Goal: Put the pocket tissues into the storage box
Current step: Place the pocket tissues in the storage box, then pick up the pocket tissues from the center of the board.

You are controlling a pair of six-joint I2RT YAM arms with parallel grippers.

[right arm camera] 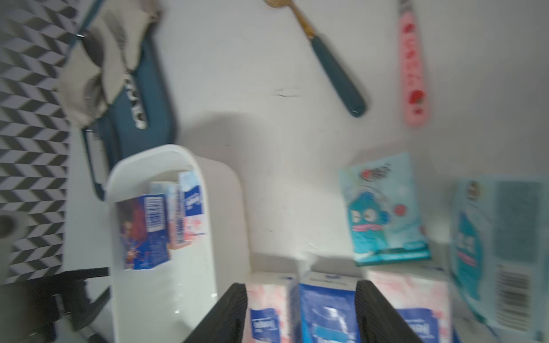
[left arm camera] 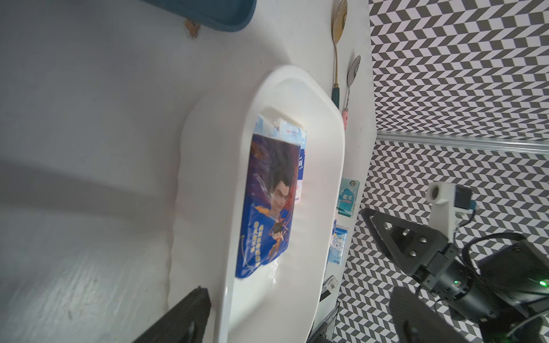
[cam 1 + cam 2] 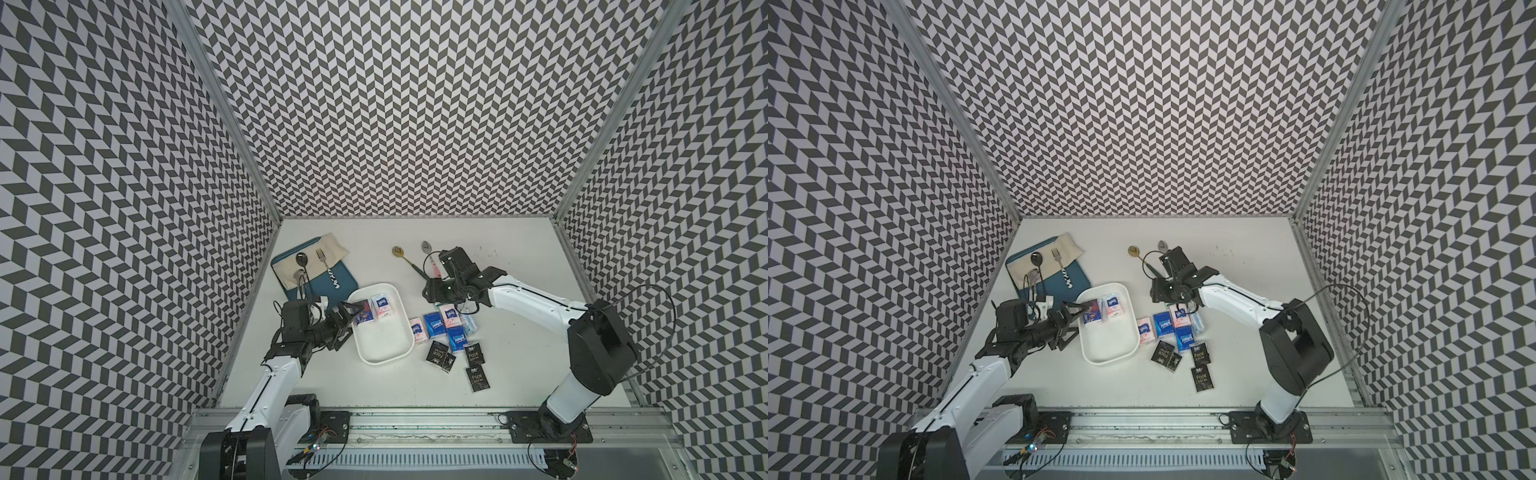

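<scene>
In right wrist view, fingers apart.

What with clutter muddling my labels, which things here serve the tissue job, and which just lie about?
Job: storage box; pocket tissues already inside; loose pocket tissues beside it.
Lying about: teal tray; beige cloth; fork; black spoon; gold spoon; pink-handled spoon.

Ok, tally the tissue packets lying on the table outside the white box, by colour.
Black flat plastic-wrapped packets: 4
Blue packets: 2
White-and-pink packets: 2
Teal cartoon-printed packets: 2
Total: 10
</scene>
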